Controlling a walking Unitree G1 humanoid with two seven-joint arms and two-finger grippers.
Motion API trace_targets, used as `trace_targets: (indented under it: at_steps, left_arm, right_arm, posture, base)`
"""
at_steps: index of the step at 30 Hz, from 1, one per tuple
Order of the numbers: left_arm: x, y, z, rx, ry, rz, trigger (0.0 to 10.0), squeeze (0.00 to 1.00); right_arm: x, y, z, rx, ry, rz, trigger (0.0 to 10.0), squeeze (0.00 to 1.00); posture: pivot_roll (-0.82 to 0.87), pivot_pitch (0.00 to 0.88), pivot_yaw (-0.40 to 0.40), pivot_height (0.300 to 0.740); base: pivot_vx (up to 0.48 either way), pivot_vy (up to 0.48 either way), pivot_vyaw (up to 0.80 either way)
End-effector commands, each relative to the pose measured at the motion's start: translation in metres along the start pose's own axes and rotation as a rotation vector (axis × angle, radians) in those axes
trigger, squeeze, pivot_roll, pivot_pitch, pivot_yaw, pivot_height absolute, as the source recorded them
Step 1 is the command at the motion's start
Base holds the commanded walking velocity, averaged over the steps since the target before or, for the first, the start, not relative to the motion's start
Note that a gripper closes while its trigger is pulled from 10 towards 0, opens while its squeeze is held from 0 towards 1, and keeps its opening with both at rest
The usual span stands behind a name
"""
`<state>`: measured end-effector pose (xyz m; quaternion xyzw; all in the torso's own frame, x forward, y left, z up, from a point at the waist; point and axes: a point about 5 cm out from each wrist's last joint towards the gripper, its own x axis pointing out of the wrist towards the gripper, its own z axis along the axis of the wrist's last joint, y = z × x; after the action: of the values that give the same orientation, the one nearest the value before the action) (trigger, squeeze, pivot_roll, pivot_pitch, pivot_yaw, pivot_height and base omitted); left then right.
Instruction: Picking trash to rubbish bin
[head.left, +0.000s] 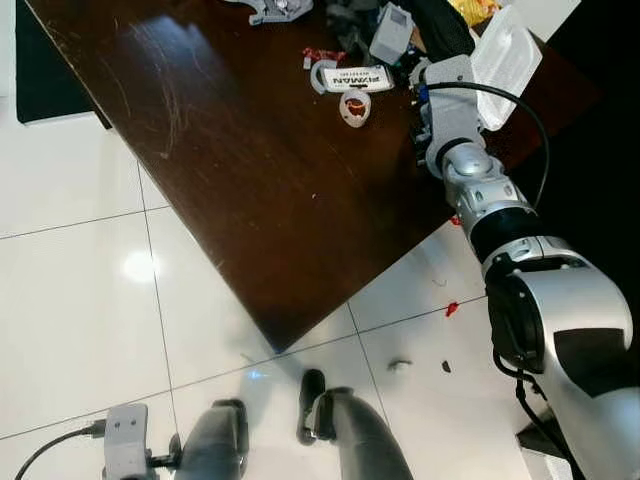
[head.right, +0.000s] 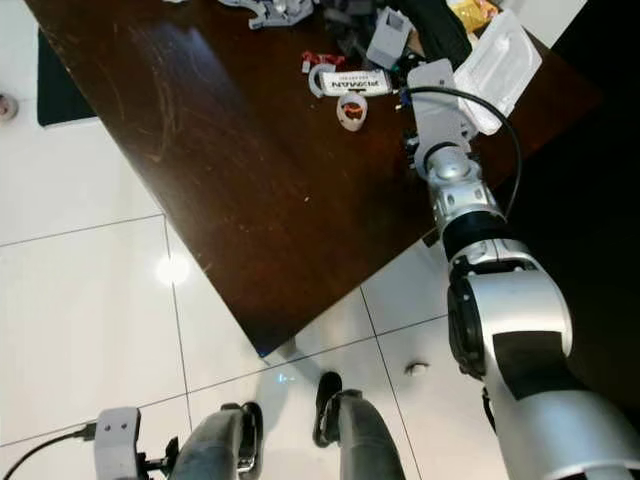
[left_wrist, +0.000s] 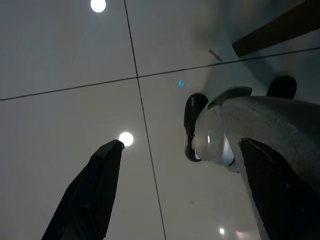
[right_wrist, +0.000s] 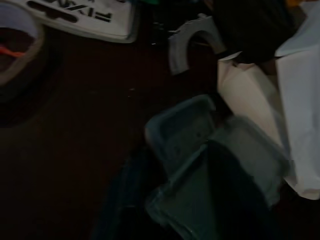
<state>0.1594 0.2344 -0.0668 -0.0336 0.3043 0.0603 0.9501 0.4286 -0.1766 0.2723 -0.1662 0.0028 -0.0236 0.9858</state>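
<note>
Trash lies at the far end of the dark wooden table: a white labelled pack, a small white cup with red inside, a red wrapper and a clear plastic pack. My right arm reaches over the table's corner. Its gripper is shut on a tilted grey plastic box, which the dim, blurred right wrist view shows between the fingers. My left gripper hangs open and idle above the floor beside my foot.
Small scraps lie on the white tile floor near the table corner: a red bit and a white crumpled bit. My feet stand just short of that corner. A dark mat lies at the far left.
</note>
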Motion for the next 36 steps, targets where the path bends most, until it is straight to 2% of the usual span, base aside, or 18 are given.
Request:
trace_targets:
  at_steps: [1, 5, 12, 14, 15, 16, 17, 18, 19, 20, 21, 23, 27, 29, 30, 32, 35, 36]
  left_arm:
    - [-0.01, 0.002, -0.02, -0.019, 0.078, 0.017, 10.0, 0.0]
    - [-0.009, 0.001, -0.02, -0.022, 0.082, 0.018, 10.0, 0.0]
    - [-0.003, -0.005, -0.016, -0.047, 0.081, 0.024, 10.0, 0.0]
    - [0.0, -0.008, -0.012, -0.059, 0.073, 0.026, 10.0, 0.0]
    - [0.0, -0.008, -0.012, -0.059, 0.073, 0.026, 10.0, 0.0]
    - [0.002, -0.009, -0.01, -0.063, 0.069, 0.026, 10.0, 0.0]
    - [0.004, -0.011, -0.007, -0.069, 0.061, 0.026, 10.0, 0.0]
    - [0.004, -0.011, -0.007, -0.069, 0.061, 0.026, 10.0, 0.0]
    - [0.007, -0.013, -0.003, -0.077, 0.047, 0.023, 10.0, 0.0]
    - [0.007, -0.013, -0.003, -0.077, 0.047, 0.023, 10.0, 0.0]
    - [0.009, -0.015, 0.0, -0.082, 0.039, 0.02, 10.0, 0.0]
    - [0.01, -0.016, 0.001, -0.088, 0.034, 0.014, 10.0, 0.0]
    - [0.017, -0.027, 0.015, -0.11, -0.023, -0.068, 10.0, 0.0]
    - [0.018, -0.028, 0.018, -0.114, -0.032, -0.077, 10.0, 0.0]
    - [0.02, -0.03, 0.024, -0.115, -0.055, -0.096, 10.0, 0.0]
    - [0.022, -0.031, 0.028, -0.115, -0.07, -0.108, 10.0, 0.0]
    - [0.029, -0.034, 0.052, -0.113, -0.167, -0.151, 10.0, 0.0]
    - [0.031, -0.034, 0.06, -0.114, -0.201, -0.164, 10.0, 0.0]
  right_arm:
    - [-0.003, 0.003, -0.032, 0.016, 0.129, 0.016, 0.0, 0.0]
    - [-0.003, 0.001, -0.032, 0.027, 0.129, 0.015, 0.0, 0.0]
    - [-0.001, 0.006, -0.014, 0.106, 0.027, 0.078, 0.0, 0.0]
    - [-0.001, 0.014, 0.002, 0.207, -0.053, 0.16, 0.0, 0.0]
    - [-0.001, 0.014, 0.002, 0.207, -0.053, 0.16, 0.0, 0.0]
    - [-0.001, 0.017, 0.008, 0.251, -0.082, 0.194, 0.0, 0.0]
    - [-0.002, 0.023, 0.017, 0.328, -0.128, 0.267, 0.0, 0.0]
    - [-0.002, 0.023, 0.017, 0.328, -0.128, 0.267, 0.0, 0.0]
    - [-0.004, 0.029, 0.028, 0.43, -0.193, 0.372, 0.0, 0.0]
    - [-0.004, 0.029, 0.028, 0.43, -0.193, 0.372, 0.0, 0.0]
    - [-0.005, 0.032, 0.033, 0.48, -0.225, 0.425, 0.0, 0.0]
    - [-0.006, 0.033, 0.035, 0.519, -0.248, 0.463, 0.0, 0.0]
    - [-0.012, 0.033, 0.042, 0.756, -0.357, 0.623, 0.0, 0.0]
    - [-0.013, 0.033, 0.043, 0.778, -0.369, 0.636, 0.0, 0.0]
    - [-0.014, 0.033, 0.043, 0.823, -0.387, 0.656, 1.1, 0.0]
    - [-0.014, 0.033, 0.042, 0.855, -0.402, 0.671, 1.1, 0.0]
    - [-0.017, 0.035, 0.042, 1.025, -0.455, 0.725, 1.0, 0.0]
    - [-0.018, 0.036, 0.041, 1.076, -0.464, 0.739, 1.3, 0.0]
  posture:
    - [0.23, 0.402, -0.12, 0.74]
    - [0.22, 0.389, -0.125, 0.74]
    - [0.2, 0.345, -0.148, 0.74]
    - [0.2, 0.318, -0.162, 0.74]
    - [0.2, 0.318, -0.162, 0.74]
    - [0.2, 0.315, -0.163, 0.74]
    - [0.2, 0.302, -0.165, 0.74]
    - [0.2, 0.302, -0.165, 0.74]
    - [0.21, 0.294, -0.165, 0.74]
    - [0.21, 0.294, -0.165, 0.74]
    - [0.21, 0.284, -0.162, 0.74]
    - [0.21, 0.284, -0.162, 0.74]
    - [0.23, 0.25, -0.146, 0.74]
    - [0.23, 0.25, -0.146, 0.74]
    - [0.24, 0.233, -0.138, 0.74]
    - [0.24, 0.233, -0.138, 0.74]
    - [0.26, 0.212, -0.13, 0.74]
    - [0.27, 0.204, -0.129, 0.74]
  base:
    - [0.0, 0.0, 0.0]
    - [0.0, 0.0, 0.0]
    - [0.0, 0.0, 0.0]
    - [0.0, 0.0, 0.0]
    - [0.0, 0.0, 0.0]
    - [0.0, 0.0, 0.0]
    - [0.0, 0.0, 0.0]
    - [0.0, 0.0, 0.0]
    - [0.0, 0.0, 0.0]
    - [0.0, 0.0, 0.0]
    - [0.0, 0.0, 0.0]
    - [0.0, 0.0, 0.0]
    - [0.0, 0.0, 0.0]
    - [0.0, 0.0, 0.0]
    - [0.0, 0.0, 0.0]
    - [0.0, 0.0, 0.0]
    - [0.0, 0.0, 0.0]
    - [0.0, 0.0, 0.0]
